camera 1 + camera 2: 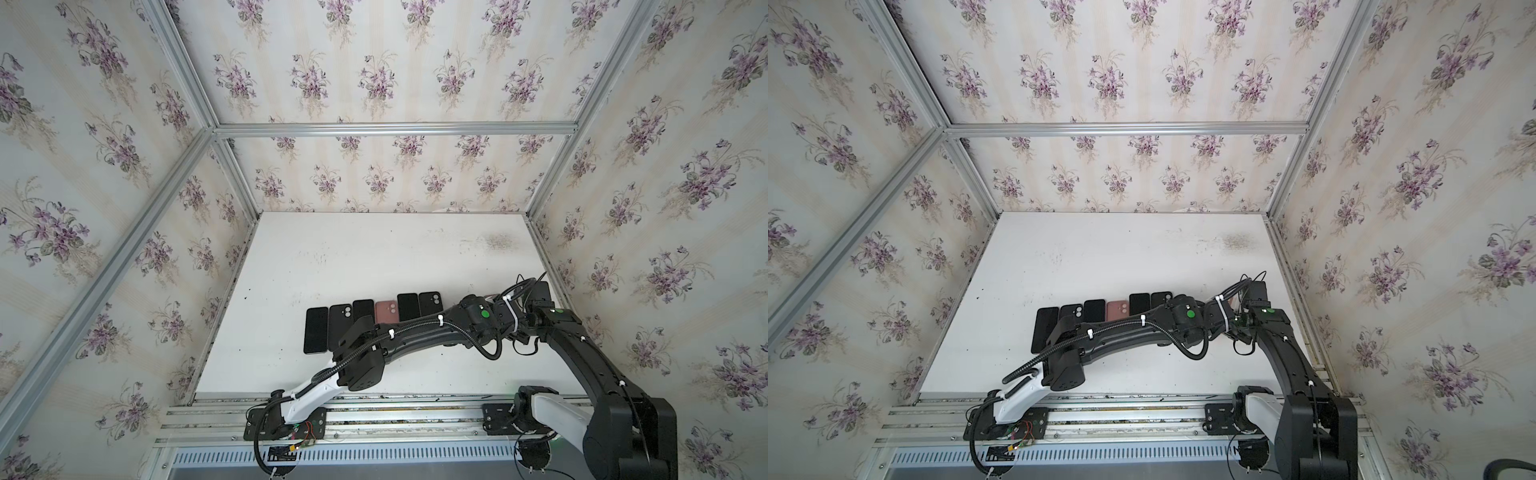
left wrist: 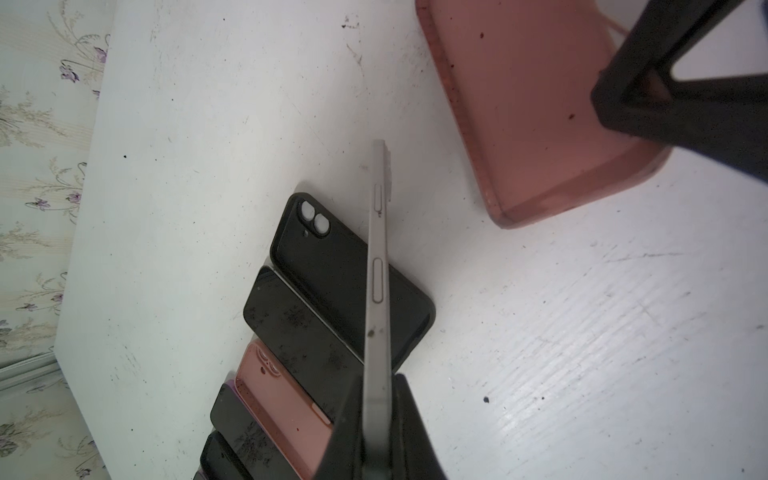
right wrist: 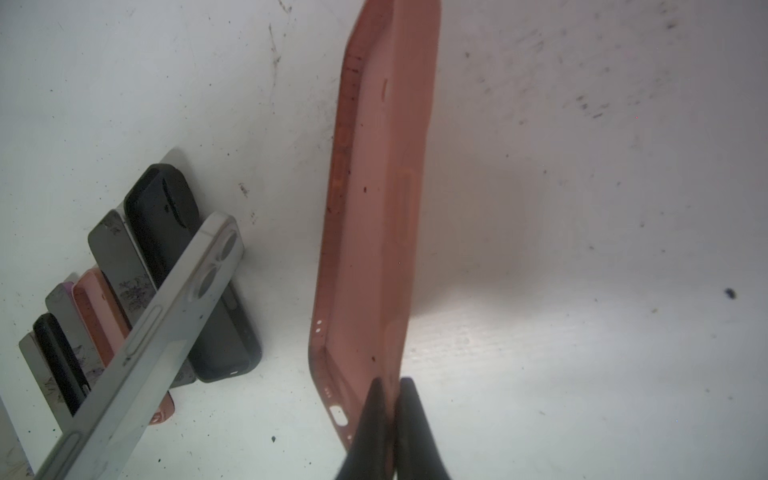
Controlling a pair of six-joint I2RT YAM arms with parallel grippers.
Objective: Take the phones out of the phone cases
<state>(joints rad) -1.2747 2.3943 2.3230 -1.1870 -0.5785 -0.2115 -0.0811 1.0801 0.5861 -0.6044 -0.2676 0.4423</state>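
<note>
left end effector (image 2: 377, 380) clamped tight across the bare phone (image 2: 379, 249), right end effector (image 3: 390, 384) pinched shut on the empty pink case (image 3: 374, 208), both aloft near the right edge of the table (image 2: 582, 332), held well apart so neither snags. extraction looks done, only set-down remains.

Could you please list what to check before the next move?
1. Separation of phone from pink case: ok, held apart.
2. Grip of left gripper on phone: ok, shut.
3. Grip of right gripper on pink case: ok, shut.
4. Bare table beside the row of phones and cases for set-down: ok.
5. Gap between left arm and right arm: cannot tell; they overlap in both top views.
</note>
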